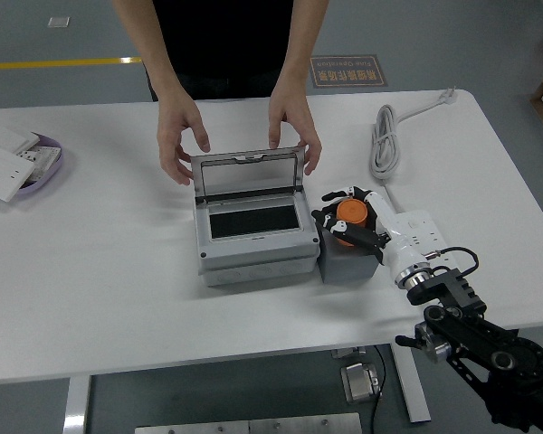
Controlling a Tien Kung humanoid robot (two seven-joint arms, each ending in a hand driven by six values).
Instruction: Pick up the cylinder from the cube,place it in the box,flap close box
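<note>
On the white table (118, 298), a person's two hands (183, 136) rested at the raised lid of the open grey box (253, 226), and just right of it the right robot hand (351, 220) grasped the orange cylinder (350, 215) atop the grey cube (346, 259).
</note>
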